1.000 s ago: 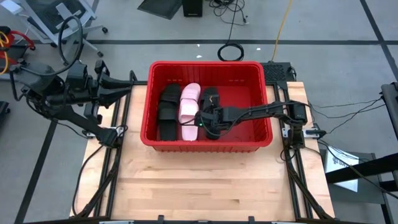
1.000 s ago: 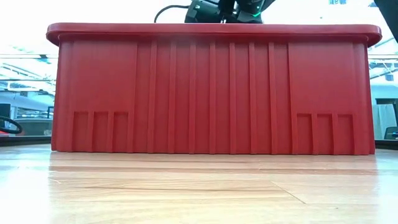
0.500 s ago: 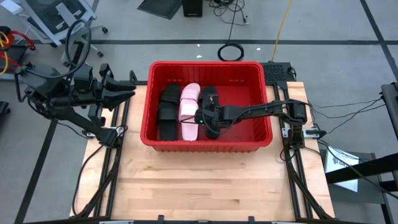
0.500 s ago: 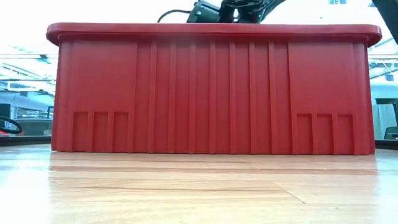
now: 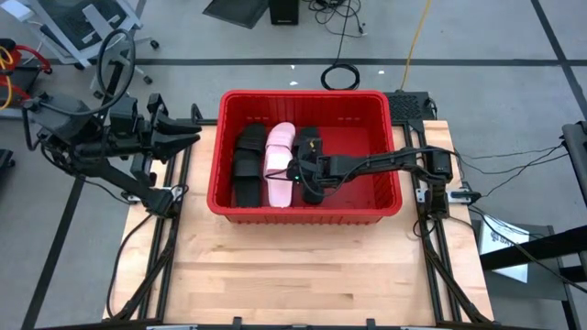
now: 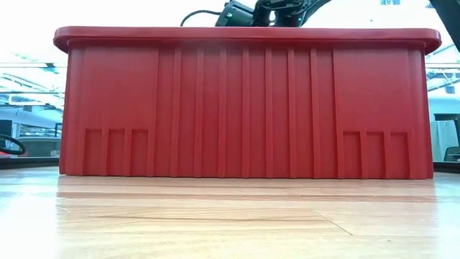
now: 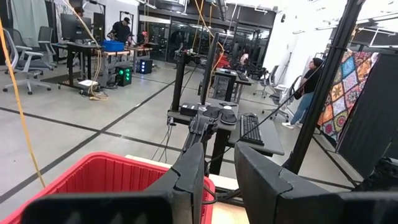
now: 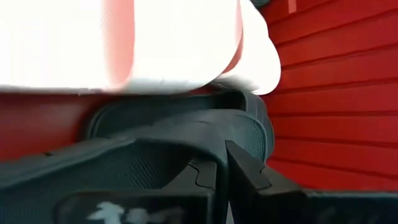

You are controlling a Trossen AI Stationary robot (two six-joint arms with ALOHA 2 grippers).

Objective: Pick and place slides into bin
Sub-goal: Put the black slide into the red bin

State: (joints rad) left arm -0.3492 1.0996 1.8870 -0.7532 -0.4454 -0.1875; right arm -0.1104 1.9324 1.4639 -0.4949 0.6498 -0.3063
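Butcher-block tabletop on a dark frame, concrete shop floor all round, and the red bin parked toward the back edge so both arms could reach over its rim.

Nearest the right gripper, basically under its fingertips, was a black slide lying flat on the bin floor. The fingers were pinched together down on that sandal's edge. Whether they actually clamped it I couldn't tell; in the right wrist view the tips looked closed with the dark textured sole right against them. My guess is it was low like that because it was setting the sandal down next to the others, not dropping it.

Just beside the gripper, on the side away from its arm, a pale pink slide lay lengthwise, touching the black one. Past that were more black slides, all packed in a row against the bin's far wall from the gripper. Lining them up parallel probably left room for more.

Well apart, over the table's left edge, the left gripper hovered with fingers parted, empty, just waiting.
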